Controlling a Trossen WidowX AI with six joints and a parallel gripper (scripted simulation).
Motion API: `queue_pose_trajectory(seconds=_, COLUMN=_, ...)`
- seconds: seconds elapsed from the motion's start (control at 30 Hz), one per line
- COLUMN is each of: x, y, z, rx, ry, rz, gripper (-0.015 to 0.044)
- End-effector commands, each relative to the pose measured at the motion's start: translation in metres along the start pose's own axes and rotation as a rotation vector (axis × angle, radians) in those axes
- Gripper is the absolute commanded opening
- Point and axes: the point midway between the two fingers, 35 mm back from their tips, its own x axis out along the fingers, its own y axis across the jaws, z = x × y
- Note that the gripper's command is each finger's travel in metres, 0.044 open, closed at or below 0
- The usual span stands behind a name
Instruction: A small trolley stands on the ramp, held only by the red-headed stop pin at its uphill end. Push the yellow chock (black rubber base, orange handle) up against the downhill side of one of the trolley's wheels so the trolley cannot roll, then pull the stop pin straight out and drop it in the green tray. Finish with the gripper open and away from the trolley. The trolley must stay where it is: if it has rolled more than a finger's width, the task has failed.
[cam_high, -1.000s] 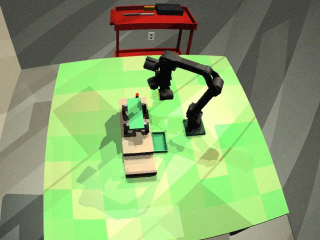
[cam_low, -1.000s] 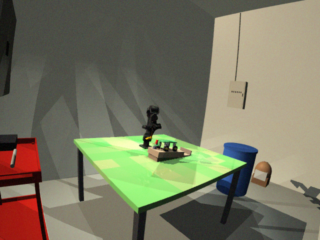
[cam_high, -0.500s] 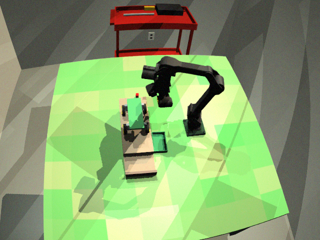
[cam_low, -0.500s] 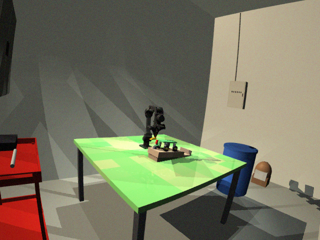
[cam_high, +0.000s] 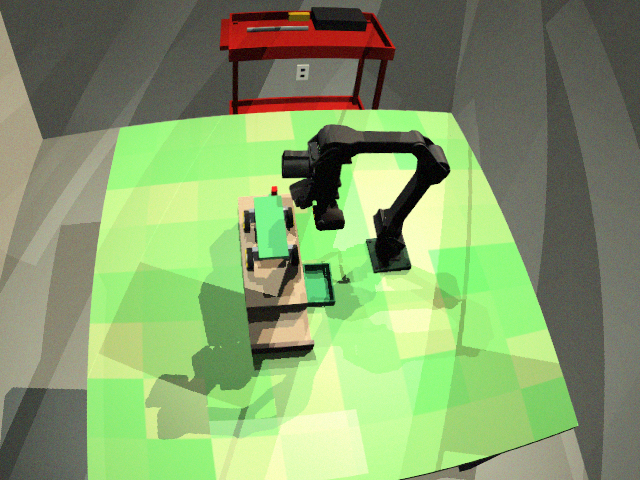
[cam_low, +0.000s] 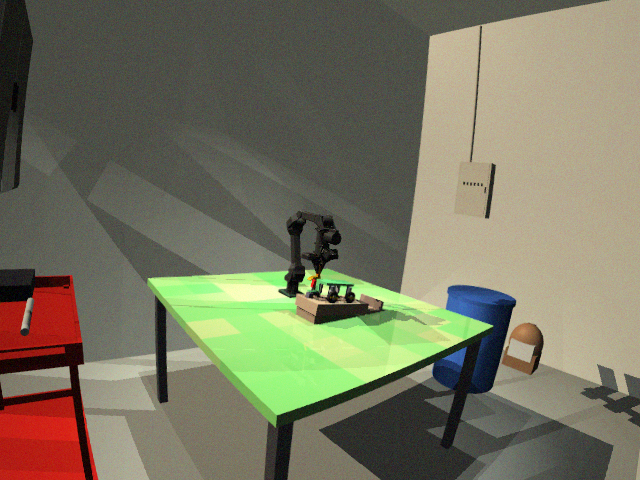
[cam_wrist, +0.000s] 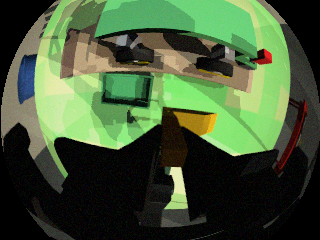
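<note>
Item: yellow wedge chock (cam_low: 312, 278) (cam_wrist: 201, 123), orange block handle clamped in the black parallel-jaw gripper (cam_high: 328, 217) (cam_low: 318, 269) (cam_wrist: 170, 130), held beside the pale wooden ramp (cam_high: 258, 284) (cam_low: 338, 310) (cam_wrist: 170, 67); probably light, stiff, grippy-based; best held squarely by its handle, base free.

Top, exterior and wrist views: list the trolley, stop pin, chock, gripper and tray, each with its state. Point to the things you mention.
Trolley (cam_high: 271, 227) (cam_low: 336, 283) (cam_wrist: 175, 17): standing on the ramp (cam_high: 276, 284) (cam_low: 338, 311) (cam_wrist: 85, 66).
Stop pin (cam_high: 274, 190) (cam_low: 313, 284) (cam_wrist: 264, 57): in place, uphill end.
Chock (cam_low: 312, 278) (cam_wrist: 197, 122): gripped, away from the wheels.
Gripper (cam_high: 329, 218) (cam_low: 318, 273) (cam_wrist: 170, 130): shut on the chock.
Tray (cam_high: 332, 284) (cam_wrist: 125, 104): beside the ramp, empty.
</note>
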Motion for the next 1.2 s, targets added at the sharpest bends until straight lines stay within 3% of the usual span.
queue_pose_trajectory(seconds=0.0, x=0.001, y=0.009, z=0.003, rx=0.0, ry=-0.002, rz=-0.002, gripper=0.0)
queue_pose_trajectory(seconds=1.17, x=0.01, y=0.133, z=0.029, rx=0.001, ry=-0.004, rz=0.008, gripper=0.0)
